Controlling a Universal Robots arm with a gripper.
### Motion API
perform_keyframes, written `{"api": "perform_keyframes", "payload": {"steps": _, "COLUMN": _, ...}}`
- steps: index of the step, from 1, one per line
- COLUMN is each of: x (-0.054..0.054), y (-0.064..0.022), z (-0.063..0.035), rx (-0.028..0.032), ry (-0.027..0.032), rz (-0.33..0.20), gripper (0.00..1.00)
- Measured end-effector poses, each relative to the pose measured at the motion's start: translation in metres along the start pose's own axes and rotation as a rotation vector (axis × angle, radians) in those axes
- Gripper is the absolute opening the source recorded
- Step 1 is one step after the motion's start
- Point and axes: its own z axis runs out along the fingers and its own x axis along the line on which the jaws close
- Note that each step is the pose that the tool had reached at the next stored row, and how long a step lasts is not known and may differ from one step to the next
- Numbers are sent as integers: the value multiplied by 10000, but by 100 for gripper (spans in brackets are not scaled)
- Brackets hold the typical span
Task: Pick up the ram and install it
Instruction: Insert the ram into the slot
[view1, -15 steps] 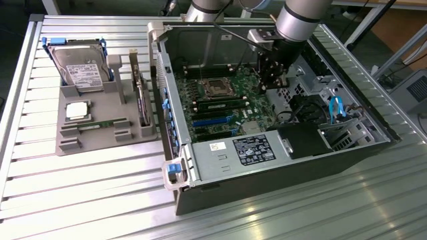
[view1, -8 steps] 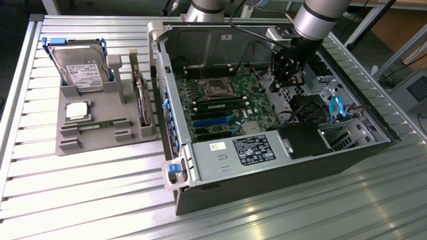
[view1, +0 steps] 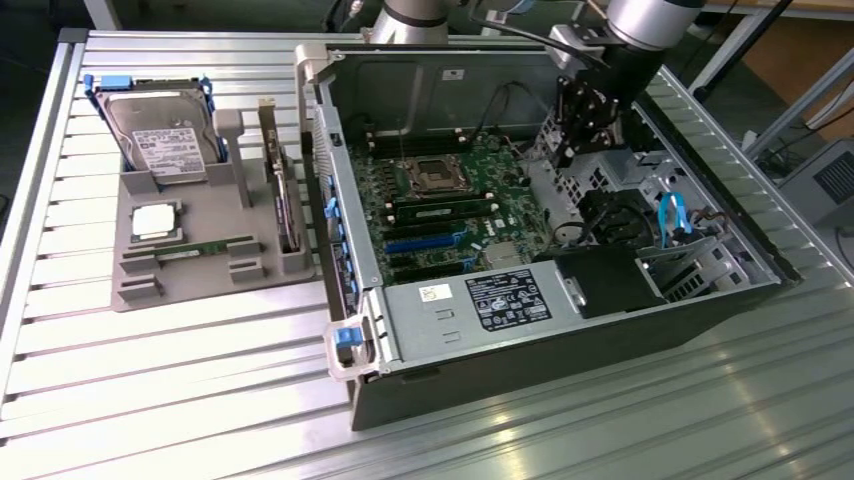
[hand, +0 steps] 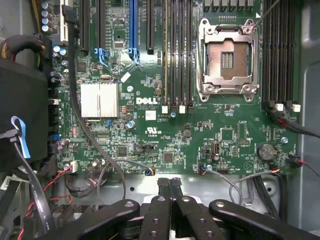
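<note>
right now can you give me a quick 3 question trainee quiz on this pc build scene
1. True or false: the gripper is shut and holds nothing.
2. Where does the ram lie? A) in the grey tray B) on the power supply C) in the gripper
3. Fill in: the processor socket on the motherboard is ____.

Key: 1 true; 2 A; 3 empty
</note>
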Motion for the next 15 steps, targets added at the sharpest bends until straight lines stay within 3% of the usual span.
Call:
{"api": "perform_keyframes", "payload": {"steps": 2, "x": -1, "y": 36, "z": -17, "rx": 2, "ry": -2, "rz": -1, "gripper": 10}}
{"api": "perform_keyframes", "payload": {"steps": 6, "x": 1, "y": 219, "z": -32, "rx": 34, "ry": -6, "rz": 0, "gripper": 10}}
{"api": "perform_keyframes", "payload": {"steps": 11, "x": 2, "y": 280, "z": -159, "rx": 63, "ry": -7, "rz": 0, "gripper": 10}}
{"api": "perform_keyframes", "payload": {"steps": 15, "x": 2, "y": 280, "z": -161, "rx": 63, "ry": -8, "rz": 0, "gripper": 10}}
